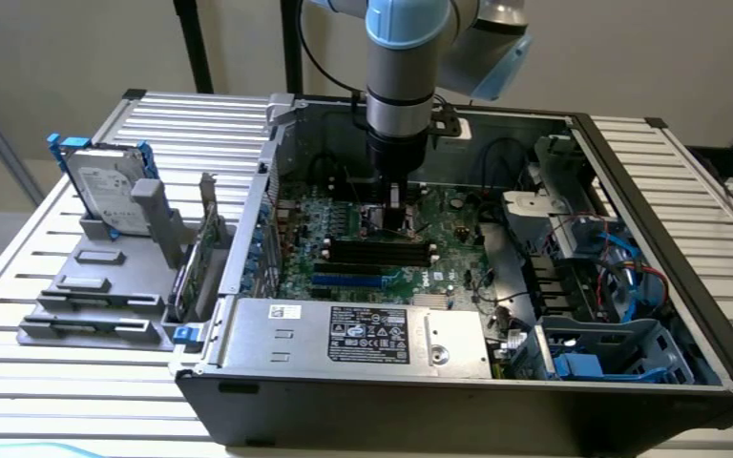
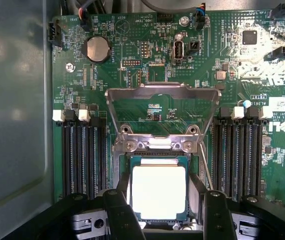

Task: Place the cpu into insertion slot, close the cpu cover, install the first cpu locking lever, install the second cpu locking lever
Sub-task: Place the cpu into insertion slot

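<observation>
The pale square cpu [image 2: 159,197] lies in the insertion slot [image 2: 120,159], a dark socket with a silvery rim on the green motherboard [image 2: 132,30]. The cpu cover [image 2: 162,92], a thin silvery frame, stands swung up off the socket at its hinge. My gripper [image 2: 160,186] is open, with its black fingers [image 2: 118,207] close on either side of the cpu. A thin metal lever [image 2: 206,170] runs beside the socket. In the exterior view the gripper [image 1: 393,218] reaches down into the open computer case [image 1: 469,401].
Long black memory slots [image 2: 82,155] flank the socket on both sides. A coin battery [image 2: 96,49] sits on the board. The power supply [image 1: 354,334] lies at the case front, and blue cables and a drive cage [image 1: 609,353] at the exterior view's right. A hard drive [image 1: 106,196] stands outside the case.
</observation>
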`<act>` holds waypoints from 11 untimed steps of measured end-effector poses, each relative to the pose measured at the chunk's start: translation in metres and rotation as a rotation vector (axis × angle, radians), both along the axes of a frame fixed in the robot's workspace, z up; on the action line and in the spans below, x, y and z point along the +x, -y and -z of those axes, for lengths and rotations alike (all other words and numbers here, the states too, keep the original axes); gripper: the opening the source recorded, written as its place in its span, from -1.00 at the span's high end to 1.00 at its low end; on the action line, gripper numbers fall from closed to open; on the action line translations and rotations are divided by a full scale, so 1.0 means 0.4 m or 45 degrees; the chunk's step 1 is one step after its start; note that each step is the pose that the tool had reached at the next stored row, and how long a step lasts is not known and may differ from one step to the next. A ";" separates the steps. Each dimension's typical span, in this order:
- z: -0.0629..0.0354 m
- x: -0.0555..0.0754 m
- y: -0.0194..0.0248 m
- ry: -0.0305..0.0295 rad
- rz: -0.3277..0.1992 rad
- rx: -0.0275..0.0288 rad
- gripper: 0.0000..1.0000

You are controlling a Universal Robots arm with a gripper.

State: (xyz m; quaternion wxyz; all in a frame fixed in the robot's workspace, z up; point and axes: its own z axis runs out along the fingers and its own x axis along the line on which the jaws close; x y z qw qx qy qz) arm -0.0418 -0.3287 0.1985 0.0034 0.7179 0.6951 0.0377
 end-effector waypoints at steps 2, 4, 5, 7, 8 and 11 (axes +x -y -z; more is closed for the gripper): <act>0.000 -0.001 0.000 0.0006 0.000 -0.0001 -0.08; 0.001 -0.001 0.000 0.0012 0.000 0.0000 -0.08; 0.001 -0.001 0.000 0.0016 0.000 0.0000 -0.08; 0.001 -0.002 0.000 0.0023 0.000 0.0000 -0.08; 0.001 -0.002 0.000 0.0027 0.000 0.0000 -0.08; 0.002 -0.002 0.000 0.0037 0.000 -0.0001 -0.08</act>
